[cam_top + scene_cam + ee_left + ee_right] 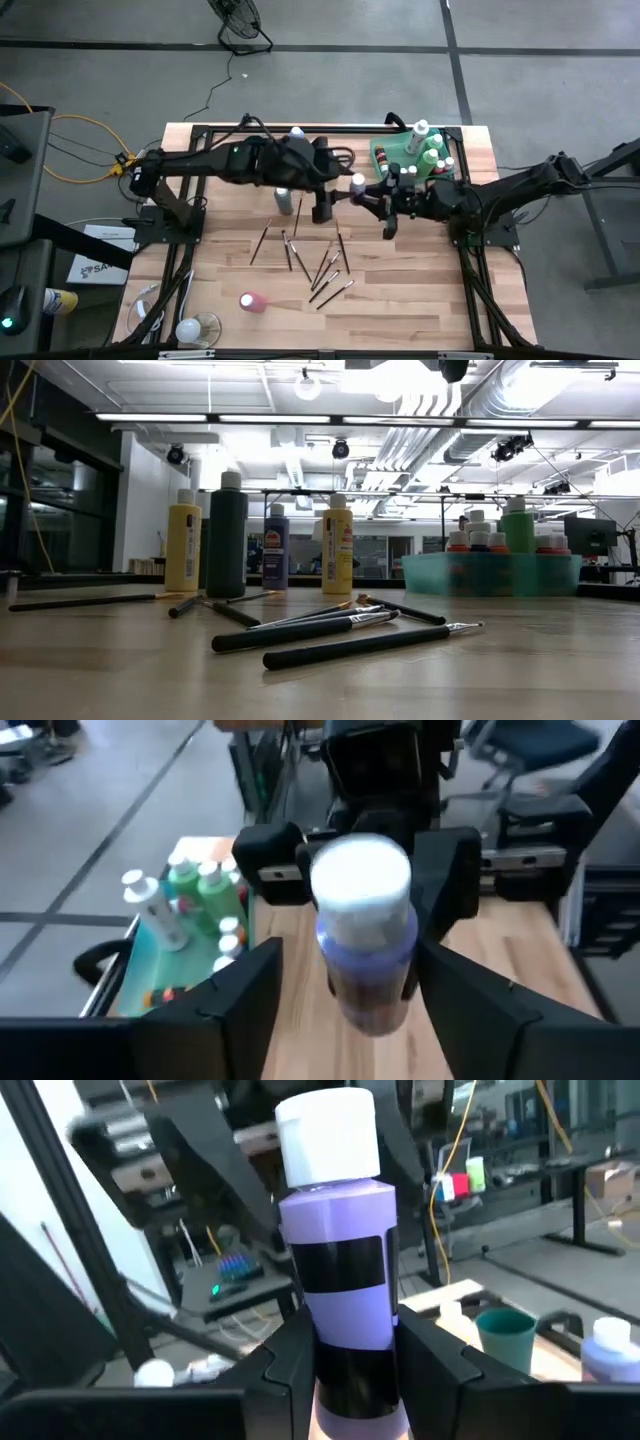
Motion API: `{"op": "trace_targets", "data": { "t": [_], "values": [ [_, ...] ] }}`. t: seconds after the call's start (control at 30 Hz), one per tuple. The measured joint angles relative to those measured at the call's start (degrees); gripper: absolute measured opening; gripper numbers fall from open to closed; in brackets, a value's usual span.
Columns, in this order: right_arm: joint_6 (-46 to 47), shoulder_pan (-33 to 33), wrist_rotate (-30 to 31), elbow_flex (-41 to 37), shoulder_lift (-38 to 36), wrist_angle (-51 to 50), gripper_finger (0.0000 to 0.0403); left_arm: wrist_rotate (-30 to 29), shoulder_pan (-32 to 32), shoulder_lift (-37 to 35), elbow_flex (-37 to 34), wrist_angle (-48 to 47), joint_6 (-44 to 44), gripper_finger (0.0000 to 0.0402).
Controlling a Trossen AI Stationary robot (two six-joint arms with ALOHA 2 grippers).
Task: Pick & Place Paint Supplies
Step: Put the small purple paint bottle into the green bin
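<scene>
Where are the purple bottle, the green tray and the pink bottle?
purple bottle [340, 1270]: right wrist view, on its purple body.
green tray [385, 152]: high view, on its left rim.
pink bottle [251, 301]: high view, on its body, lying on the table.

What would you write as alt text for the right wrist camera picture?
A purple paint bottle with a white cap stands clamped between the right gripper's two dark fingers, filling the centre of the picture. The left arm's open gripper fingers flank it from behind, and a teal green round cup sits farther off.
</scene>
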Motion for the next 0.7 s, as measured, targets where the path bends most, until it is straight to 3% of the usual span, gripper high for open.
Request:
{"op": "trace_targets", "data": {
  "t": [0.23,0.7],
  "values": [
    [-1.5,0.02,0.85,0.0,-1.41,1.22,0.0104,7.92,2.38,0.85,-0.09,4.5,-1.14,0.025],
    [-3.53,-0.35,1.07,0.02,-1.59,7.62,0.0105,9.07,2.14,2.07,-0.14,10.2,-1.15,0.0251]
  ]
}}
